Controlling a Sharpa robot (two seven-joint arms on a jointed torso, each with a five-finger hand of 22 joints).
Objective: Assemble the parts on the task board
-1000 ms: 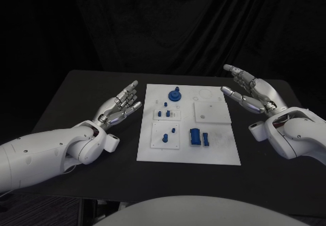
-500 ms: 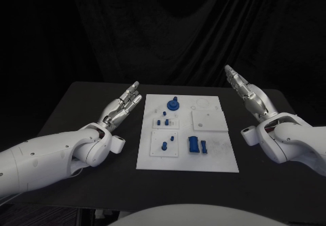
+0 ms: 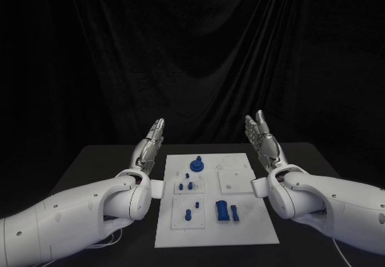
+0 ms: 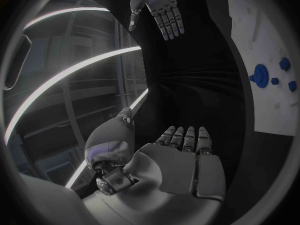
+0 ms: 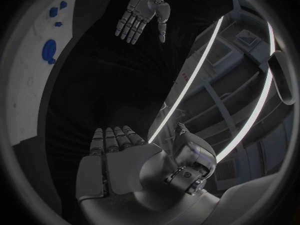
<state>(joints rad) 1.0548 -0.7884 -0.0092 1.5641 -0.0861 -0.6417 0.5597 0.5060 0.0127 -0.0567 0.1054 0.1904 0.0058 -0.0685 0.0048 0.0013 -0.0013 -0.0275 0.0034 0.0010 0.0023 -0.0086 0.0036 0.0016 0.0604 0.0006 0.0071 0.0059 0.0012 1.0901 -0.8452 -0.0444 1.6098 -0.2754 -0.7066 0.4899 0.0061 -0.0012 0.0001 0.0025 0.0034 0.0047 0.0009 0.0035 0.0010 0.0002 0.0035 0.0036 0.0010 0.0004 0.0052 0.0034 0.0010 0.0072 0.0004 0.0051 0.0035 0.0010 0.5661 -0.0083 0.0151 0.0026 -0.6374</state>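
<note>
The white task board (image 3: 241, 228) lies flat in the middle of the black table. On it are a round blue knob (image 3: 196, 164) near the far end, small blue pegs (image 3: 188, 186) in the left plates, and two blue blocks (image 3: 222, 211) nearer me. My left hand (image 3: 151, 143) is raised upright beside the board's far left corner, fingers straight and together, holding nothing. My right hand (image 3: 261, 139) stands the same way at the far right, palm facing the left one. The left wrist view shows the left hand (image 4: 181, 160), the right hand (image 4: 157, 7) and the board (image 4: 265, 60); the right wrist view shows the right hand (image 5: 119, 160) and the left hand (image 5: 140, 12).
The black table (image 3: 104, 161) extends on both sides of the board. A black curtain (image 3: 201, 61) hangs behind it. Both white forearms (image 3: 88, 217) reach in from the sides toward the board.
The head camera has tilted up, so the board sits lower in the picture. Both hands have lifted, straightened their fingers upright and come closer together over the board's far end.
</note>
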